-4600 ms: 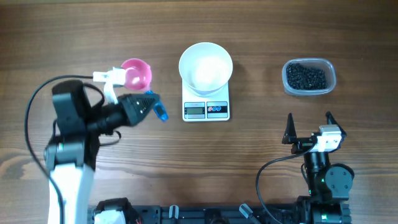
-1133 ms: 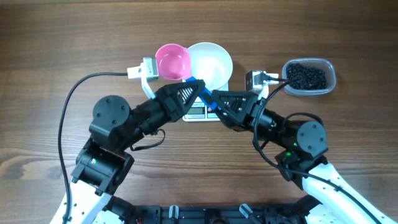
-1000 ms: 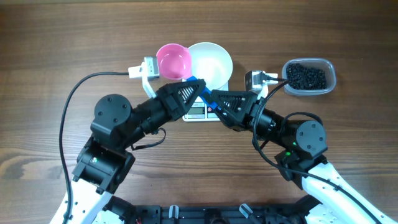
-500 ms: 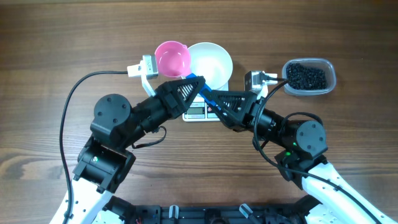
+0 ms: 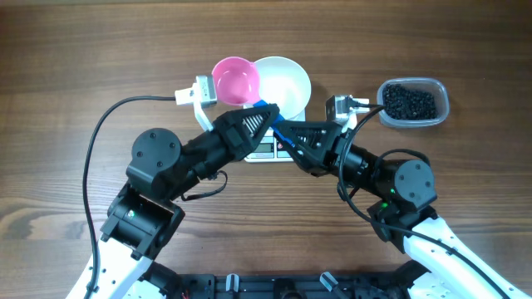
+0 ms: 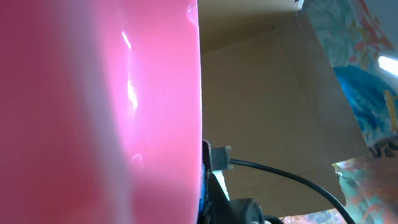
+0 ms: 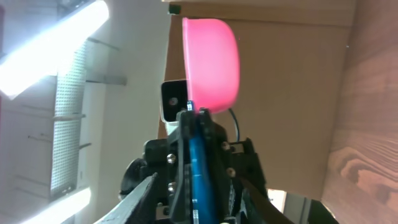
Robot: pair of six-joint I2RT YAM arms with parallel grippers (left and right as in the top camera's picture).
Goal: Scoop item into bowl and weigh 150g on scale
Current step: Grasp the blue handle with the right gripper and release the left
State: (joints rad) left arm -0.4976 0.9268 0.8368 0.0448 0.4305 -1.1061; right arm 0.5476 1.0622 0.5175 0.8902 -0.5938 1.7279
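A pink scoop (image 5: 235,81) with a blue handle (image 5: 264,107) hangs over the table beside the white bowl (image 5: 283,83), its cup overlapping the bowl's left rim. My left gripper (image 5: 266,115) is shut on the handle. My right gripper (image 5: 286,134) meets it from the right. In the right wrist view the blue handle (image 7: 199,174) runs between my right gripper's (image 7: 199,190) parted fingers, with gaps on both sides, under the pink cup (image 7: 211,62). The bowl stands on the scale (image 5: 268,152), which is largely hidden by both grippers. The black item (image 5: 407,101) lies in a clear tub.
The clear tub (image 5: 441,106) stands at the back right, apart from both arms. The pink scoop (image 6: 93,112) fills the left half of the left wrist view. Both arms cross in front of the scale. A black cable (image 5: 91,191) loops at the left.
The scoop and my left gripper have shifted a little to the right, toward the bowl. My right gripper's fingers have narrowed around the blue handle.
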